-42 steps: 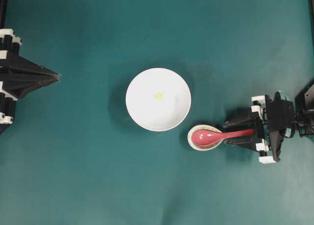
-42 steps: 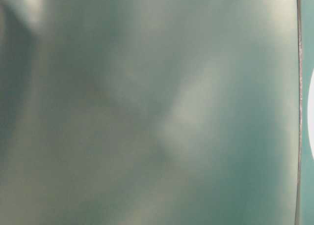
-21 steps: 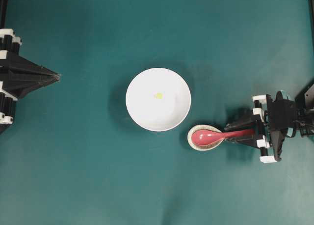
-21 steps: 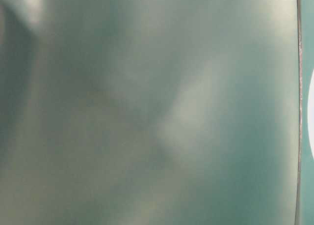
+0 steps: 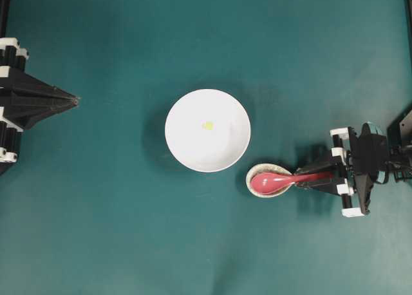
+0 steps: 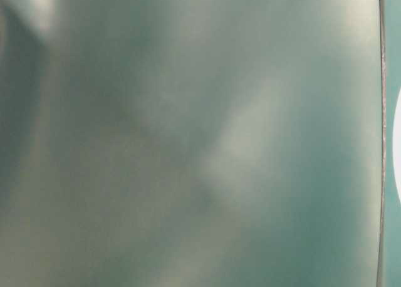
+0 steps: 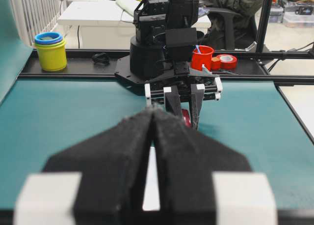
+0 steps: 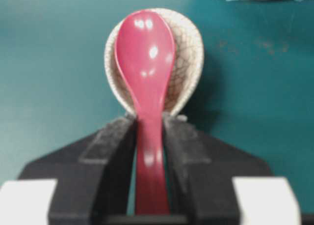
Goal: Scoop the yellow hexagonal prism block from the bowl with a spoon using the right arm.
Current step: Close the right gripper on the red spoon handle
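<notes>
The yellow hexagonal prism block (image 5: 208, 125) lies inside the white bowl (image 5: 193, 154) at the table's middle. The pink-red spoon (image 5: 270, 183) rests with its bowl in the speckled beige spoon rest (image 5: 273, 169), just right of and below the white bowl. My right gripper (image 5: 308, 178) is shut on the spoon's handle. In the right wrist view the fingers (image 8: 115, 136) clamp the handle of the spoon (image 8: 146, 53) over the rest (image 8: 189, 53). My left gripper (image 5: 76, 100) is shut and empty at the far left.
The left wrist view faces the right arm (image 7: 181, 95) across the teal table. Beyond the table's end stand a yellow cup (image 7: 50, 50), a red cup (image 7: 202, 57) and a tape roll (image 7: 225, 61). The table-level view is a blur.
My right gripper has drawn slightly right and down, and the spoon's bowl has shifted with it inside the rest. The left arm, bowl and block have not moved.
</notes>
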`<state>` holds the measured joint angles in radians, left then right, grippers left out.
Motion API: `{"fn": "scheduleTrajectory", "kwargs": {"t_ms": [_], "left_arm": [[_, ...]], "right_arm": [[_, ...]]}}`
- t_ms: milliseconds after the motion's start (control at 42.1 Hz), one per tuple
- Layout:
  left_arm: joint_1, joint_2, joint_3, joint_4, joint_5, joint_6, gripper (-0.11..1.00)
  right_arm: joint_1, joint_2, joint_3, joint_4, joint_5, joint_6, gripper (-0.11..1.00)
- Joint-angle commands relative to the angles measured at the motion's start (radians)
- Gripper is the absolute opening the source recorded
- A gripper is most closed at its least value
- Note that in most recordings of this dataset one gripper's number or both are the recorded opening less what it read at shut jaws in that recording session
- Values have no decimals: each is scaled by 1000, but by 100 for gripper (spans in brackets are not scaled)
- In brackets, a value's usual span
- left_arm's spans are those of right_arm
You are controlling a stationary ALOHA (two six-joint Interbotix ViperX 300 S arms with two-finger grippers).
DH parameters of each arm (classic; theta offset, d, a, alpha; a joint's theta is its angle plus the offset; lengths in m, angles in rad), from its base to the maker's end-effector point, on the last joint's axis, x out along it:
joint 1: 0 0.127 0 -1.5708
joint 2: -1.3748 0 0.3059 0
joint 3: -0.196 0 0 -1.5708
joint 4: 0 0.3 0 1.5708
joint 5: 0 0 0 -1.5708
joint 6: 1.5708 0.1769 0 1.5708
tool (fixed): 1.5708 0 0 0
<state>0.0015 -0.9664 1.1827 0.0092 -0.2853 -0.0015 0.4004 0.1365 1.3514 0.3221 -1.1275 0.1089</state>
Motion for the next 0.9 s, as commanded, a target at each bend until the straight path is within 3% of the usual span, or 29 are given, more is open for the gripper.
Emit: {"fn": "scheduleTrajectory", "kwargs": {"t_ms": [0,618,880], "left_arm": [[0,9,-17,3,-5,2,0],[0,9,-15,3,-5,2,0],[0,8,-15,3,-5,0,0]], "right_arm": [[5,-11,-6,0,-5,2,28],[3,-11,-8,9,-3,9,28],[3,-14,-3,28,5,58,29]]}}
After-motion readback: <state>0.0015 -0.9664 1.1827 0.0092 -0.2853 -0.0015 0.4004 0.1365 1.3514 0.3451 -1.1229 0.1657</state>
